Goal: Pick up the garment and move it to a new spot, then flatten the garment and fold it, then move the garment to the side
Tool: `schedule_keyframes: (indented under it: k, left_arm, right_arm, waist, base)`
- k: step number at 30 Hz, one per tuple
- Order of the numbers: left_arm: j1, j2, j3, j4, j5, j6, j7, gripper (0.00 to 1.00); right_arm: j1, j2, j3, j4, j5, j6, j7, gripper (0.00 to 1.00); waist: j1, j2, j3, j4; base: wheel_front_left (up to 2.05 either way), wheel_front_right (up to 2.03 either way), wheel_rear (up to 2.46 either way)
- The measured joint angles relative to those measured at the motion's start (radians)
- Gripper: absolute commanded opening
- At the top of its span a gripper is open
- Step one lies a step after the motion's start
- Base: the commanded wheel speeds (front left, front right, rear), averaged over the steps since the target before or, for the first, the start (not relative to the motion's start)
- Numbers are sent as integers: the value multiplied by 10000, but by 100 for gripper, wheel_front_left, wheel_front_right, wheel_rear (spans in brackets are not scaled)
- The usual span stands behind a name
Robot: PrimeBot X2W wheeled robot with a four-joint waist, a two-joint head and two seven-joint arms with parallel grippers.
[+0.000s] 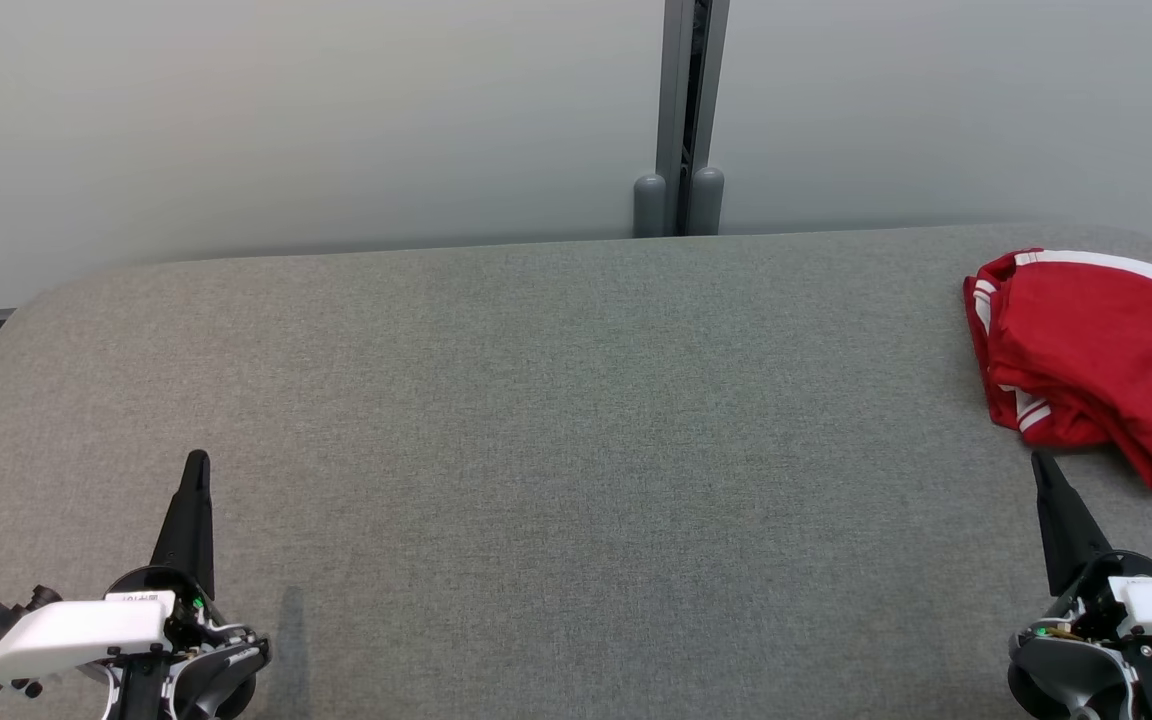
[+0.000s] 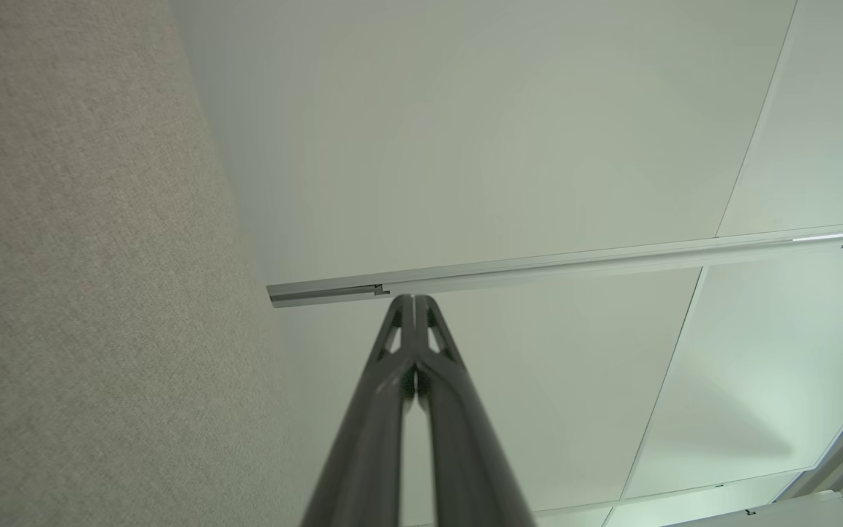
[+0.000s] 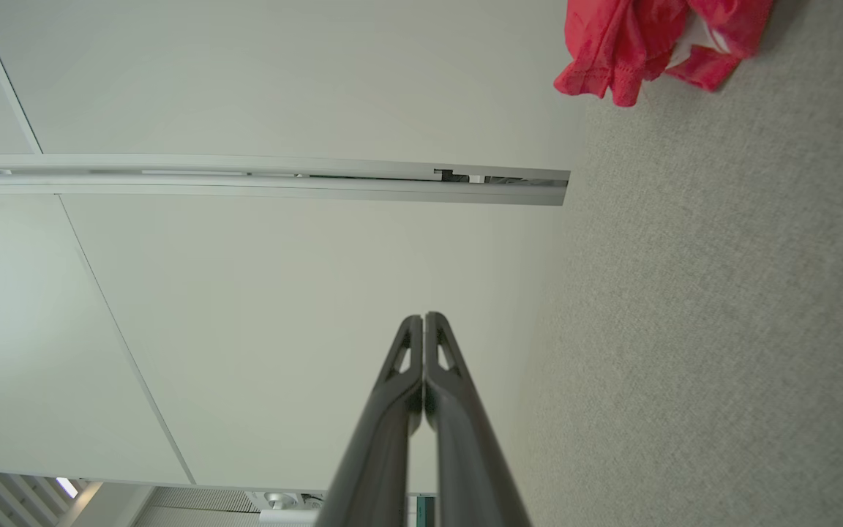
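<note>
A red garment (image 1: 1096, 360) with white stripes lies folded at the far right of the grey table (image 1: 576, 440), partly cut off by the head view's edge. In the right wrist view its red folds (image 3: 637, 40) show at the top right. My right gripper (image 1: 1039, 462) is shut and empty, its tip just short of the garment's near edge; its fingers (image 3: 423, 322) press together. At the lower left, far from the garment, my left gripper (image 1: 197, 460) is shut with nothing in it, and its fingertips (image 2: 412, 300) meet.
The padded grey table has rounded far corners. Behind it stand pale wall panels (image 1: 296, 120) with a grey post (image 1: 681, 110) between them. The wide middle of the tabletop is bare fabric.
</note>
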Motion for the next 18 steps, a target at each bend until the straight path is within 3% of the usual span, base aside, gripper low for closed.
schedule_keyframes:
  k: [18]
  left_arm:
    - [0,0,0,0,0,0,0,0]
  right_arm:
    - [0,0,0,0,0,2,-2,0]
  waist:
    - [0,0,0,0]
  base:
    - [0,0,0]
